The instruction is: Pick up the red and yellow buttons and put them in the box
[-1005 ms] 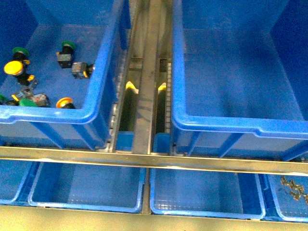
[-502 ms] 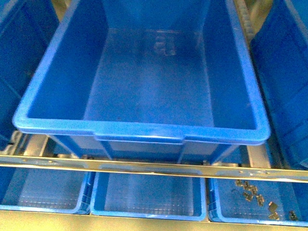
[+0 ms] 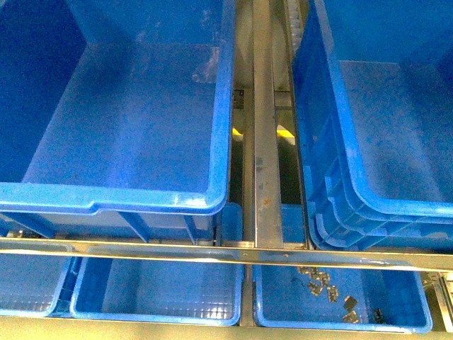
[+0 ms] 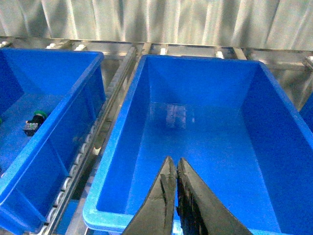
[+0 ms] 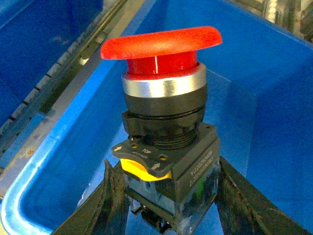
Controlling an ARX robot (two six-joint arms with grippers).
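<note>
Red cap uppermost, the button [image 5: 161,73] sat clamped by its clear lower body between the two black fingers [image 5: 110,196] of the right gripper [image 5: 168,205]. It was held in the air above the open inside of the blue box [image 5: 19,205], over the floor near one long rim. The left gripper [image 4: 174,164] had its fingers pressed tight together, poised over the near rim of a second bin [image 4: 122,147]. Across a roller track [image 4: 93,142], a green-capped button [image 4: 33,122] lay on the floor of the neighbouring bin [image 4: 83,112].

From the front, shallow trays [image 3: 156,290] came nearest, and small metal clips [image 3: 322,283] lay about the middle of the right one's floor. Behind a metal rail [image 3: 141,249] stood a deep bin [image 3: 141,202] on the left. Across a steel channel [image 3: 263,142] from it, the box showed its stacked rim on the right.
</note>
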